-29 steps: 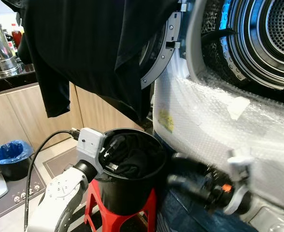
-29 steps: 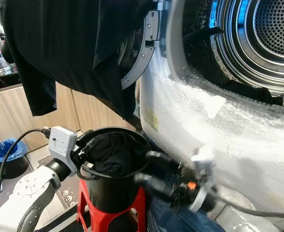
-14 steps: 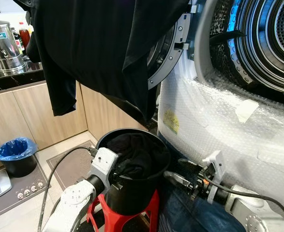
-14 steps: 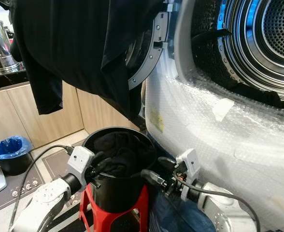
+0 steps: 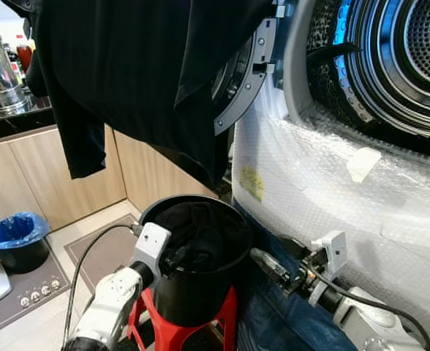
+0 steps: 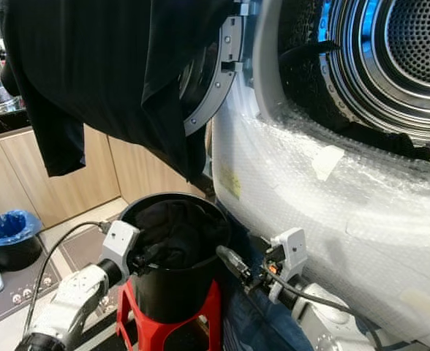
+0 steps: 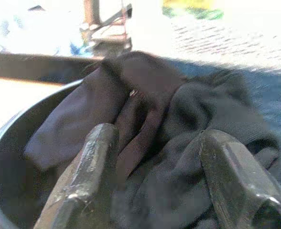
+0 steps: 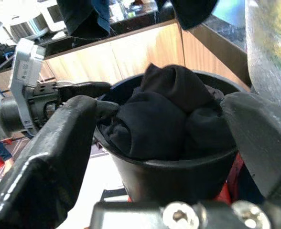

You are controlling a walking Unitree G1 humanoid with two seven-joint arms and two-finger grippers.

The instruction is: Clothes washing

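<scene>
A round black plastic bucket stands on a red plastic stool, just beside the front of a white washing machine wrapped in clear bubble film. The bucket is heaped with crumpled black clothes that rise to its rim. The left pincer reaches over the near rim of the bucket; in the left wrist view its two black fingers stand spread, with the dark cloth bunched between and beyond them, though it is hard to say whether they touch it. The right pincer is at the bucket's other side, near the rim, its fingers wide apart and holding nothing; the right wrist view looks across the heap to the left pincer opposite. Above, a large black garment hangs over the open round machine door. The steel drum gapes to the right. A blue-lined bin sits on the floor by the wooden worktop cabinets.
</scene>
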